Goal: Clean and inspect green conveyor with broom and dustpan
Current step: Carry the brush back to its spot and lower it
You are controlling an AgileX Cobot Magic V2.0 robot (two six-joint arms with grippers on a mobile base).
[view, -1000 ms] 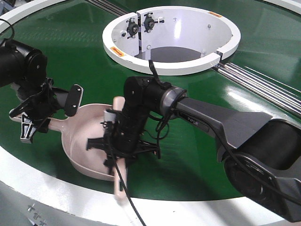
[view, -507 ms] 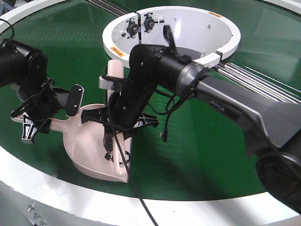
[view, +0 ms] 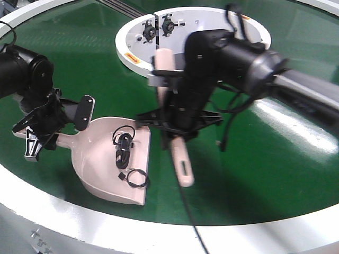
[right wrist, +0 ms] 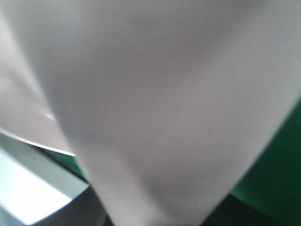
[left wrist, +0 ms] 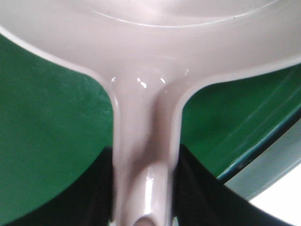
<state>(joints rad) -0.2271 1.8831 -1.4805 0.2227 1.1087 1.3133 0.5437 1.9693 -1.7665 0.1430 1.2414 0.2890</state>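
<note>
Conveyor [view: 265, 159]: the green belt in view looks glossy, and I see no loose debris on it. The front camera is motion-blurred around the right arm, so small bits could be missed. The white hub [view: 132, 59] sits behind the work area.

Dustpan [view: 100, 159]: lies flat on the belt near the front white rim, with its open edge facing the broom. A tangled black cable [view: 123, 151] and a smaller loop of it lie inside the pan, the loop just by the lip.

Broom [view: 181, 161]: stands steeply tilted just beside the pan's open edge, slotted handle end low. I cannot tell whether it touches the belt.

Progress (judgement): the sweep-in looks done, since the cable is inside the pan. Left to do are carrying the pan off to empty it, going over the rest of the belt, and parking both implements.

Left tool [view: 41, 133]: pressed together on the dustpan handle. The left wrist camera shows the handle [left wrist: 146, 141] running down between two dark fingers [left wrist: 94, 202], with contact on both sides.

Right tool [view: 177, 117]: pinching the broom mid-length. The right wrist camera is filled by a blurred beige surface [right wrist: 164, 117], taken to be the broom, so the exact opening is not visible.
</note>
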